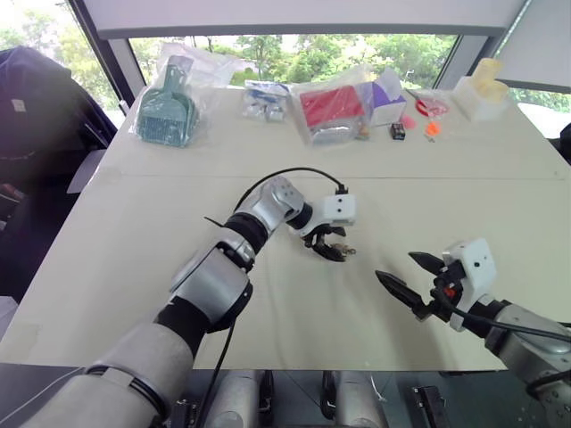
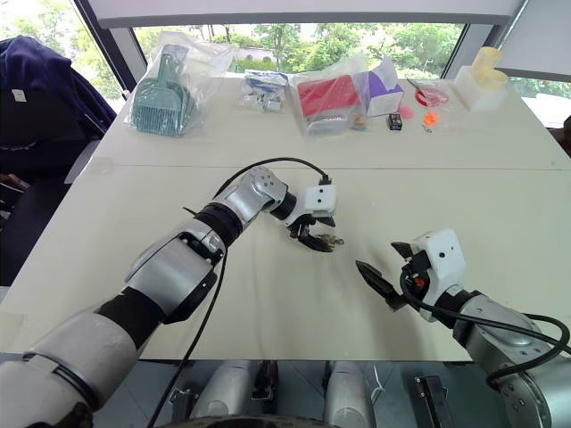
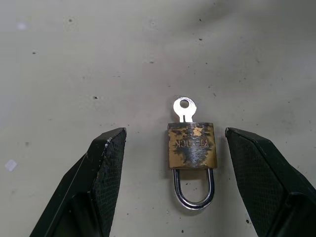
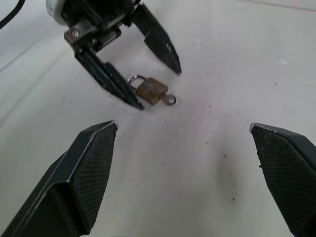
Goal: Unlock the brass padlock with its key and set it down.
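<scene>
Open left end effector (image 3: 170, 182) straddles brass padlock (image 3: 192, 152).

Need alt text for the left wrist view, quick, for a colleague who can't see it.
A small brass padlock lies flat on the pale table, the key in its keyhole, shackle closed. The open left gripper has one black finger either side of it, not touching.

A lab or office test room: a wide pale worktop (image 1: 134, 267) stands before big windows (image 1: 294, 49) onto trees, with bagged sample items (image 1: 332, 111) lined along its far edge.
</scene>
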`<state>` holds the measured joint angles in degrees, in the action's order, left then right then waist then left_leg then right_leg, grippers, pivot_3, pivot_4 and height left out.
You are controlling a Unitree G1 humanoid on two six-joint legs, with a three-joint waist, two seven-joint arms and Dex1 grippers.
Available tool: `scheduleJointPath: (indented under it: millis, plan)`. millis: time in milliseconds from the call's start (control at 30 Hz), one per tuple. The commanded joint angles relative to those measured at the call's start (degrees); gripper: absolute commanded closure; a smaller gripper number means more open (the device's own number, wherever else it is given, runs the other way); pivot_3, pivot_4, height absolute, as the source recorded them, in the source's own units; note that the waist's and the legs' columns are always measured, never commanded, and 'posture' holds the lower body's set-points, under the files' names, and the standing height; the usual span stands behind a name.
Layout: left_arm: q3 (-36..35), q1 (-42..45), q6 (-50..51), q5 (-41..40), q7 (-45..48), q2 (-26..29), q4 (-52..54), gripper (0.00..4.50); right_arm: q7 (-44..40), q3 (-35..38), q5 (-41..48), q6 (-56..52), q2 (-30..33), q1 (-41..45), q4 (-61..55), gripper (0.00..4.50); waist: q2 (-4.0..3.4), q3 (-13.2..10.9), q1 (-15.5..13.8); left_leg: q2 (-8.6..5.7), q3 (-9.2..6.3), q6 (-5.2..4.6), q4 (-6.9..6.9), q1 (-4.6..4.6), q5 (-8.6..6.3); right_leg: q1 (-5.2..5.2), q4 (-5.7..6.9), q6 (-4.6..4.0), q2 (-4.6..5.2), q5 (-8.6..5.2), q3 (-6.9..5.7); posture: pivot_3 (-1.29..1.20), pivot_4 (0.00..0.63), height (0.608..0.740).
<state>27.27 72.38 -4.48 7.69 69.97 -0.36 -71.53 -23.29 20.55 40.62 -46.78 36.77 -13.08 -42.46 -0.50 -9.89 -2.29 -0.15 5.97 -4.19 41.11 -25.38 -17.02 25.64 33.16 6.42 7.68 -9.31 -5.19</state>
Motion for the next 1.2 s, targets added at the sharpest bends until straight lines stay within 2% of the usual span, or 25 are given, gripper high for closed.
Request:
scheduleJointPath:
  millis: [33,133,267,300,433,533,667,800,1000,1200]
  plan:
    - [0.15,0.52,-1.54,3.07,0.40,-0.31,0.08,1.18,0.30,-0.42,-0.70,1.47,-0.55,0.99,-0.21,0.09,-0.01,0.01,-0.01,0.00,0.00,0.00,0.00,0.00,0.00,0.00,0.00,0.00,0.00,0.00,0.00,0.00,0.150,0.735]
    - [0.97,-0.81,-3.27,5.15,0.40,-0.14,0.23,1.98,0.52,-1.44,-1.14,1.75,-0.68,2.09,0.47,0.00,0.01,0.03,0.02,0.00,0.00,0.00,0.00,0.02,0.00,-0.02,0.00,0.00,0.00,0.00,0.00,0.00,0.150,0.735]
    - [1.08,-2.25,-5.03,6.31,1.27,0.04,0.68,3.61,0.33,-2.34,-1.52,1.98,-0.64,2.95,1.23,0.00,0.02,0.05,-0.01,0.00,-0.03,0.00,0.02,0.08,0.00,-0.11,0.00,-0.01,0.01,0.00,-0.01,0.00,0.150,0.735]
    - [1.26,-2.67,-5.51,6.72,0.98,0.29,0.78,3.75,0.33,-2.50,-1.32,1.74,-0.68,3.23,1.53,0.00,0.02,0.05,-0.02,0.00,-0.03,0.00,0.02,0.09,0.00,-0.12,-0.01,-0.01,0.01,0.00,-0.01,0.00,0.150,0.735]
    - [0.37,-3.12,-7.43,7.33,-2.07,1.85,1.82,3.75,0.90,-3.22,0.13,0.29,-1.45,4.57,2.65,0.00,0.05,0.08,0.04,0.00,-0.03,-0.01,0.02,0.10,0.00,-0.13,-0.01,-0.01,0.01,0.00,-0.01,0.00,0.150,0.735]
    - [-4.90,-3.00,-12.93,4.06,-9.22,5.12,6.47,3.75,4.15,-3.28,5.93,-0.75,-7.67,8.94,3.95,0.00,0.07,0.07,0.43,0.03,-0.05,0.00,0.04,0.12,0.00,-0.14,0.02,-0.01,0.01,0.01,-0.02,0.00,0.150,0.735]
    - [-11.30,-6.69,-12.05,-3.08,-5.23,10.37,20.05,3.75,9.10,-3.07,17.05,-2.52,-15.71,16.70,6.03,0.00,0.04,0.07,1.53,0.10,-0.03,0.04,-0.03,0.03,0.02,0.12,0.24,0.14,0.00,0.13,-0.01,0.00,0.150,0.735]
    - [-15.45,-13.74,-3.94,-8.95,-6.35,12.86,39.15,3.75,14.07,-3.39,23.83,-1.58,-22.68,24.52,12.12,0.00,0.01,0.09,1.55,0.05,-0.03,0.05,-0.08,0.01,0.03,0.10,0.24,0.17,0.05,0.16,-0.01,0.00,0.150,0.735]
    - [-16.15,-21.79,3.74,-9.73,-11.97,14.43,56.17,3.75,17.77,-3.66,27.47,0.10,-25.77,28.48,14.96,0.00,-0.02,0.09,1.61,-0.07,-0.01,0.14,-0.05,0.05,0.08,-0.09,0.16,0.15,0.06,0.16,0.00,0.00,0.150,0.735]
    - [-15.51,-24.01,6.29,-10.44,-15.34,13.95,61.09,3.75,19.53,-4.15,29.01,1.25,-25.59,28.17,15.64,0.00,-0.02,0.10,1.68,-0.05,-0.03,0.08,-0.06,0.13,0.05,-0.14,0.18,0.16,-0.01,0.16,-0.01,0.00,0.150,0.735]
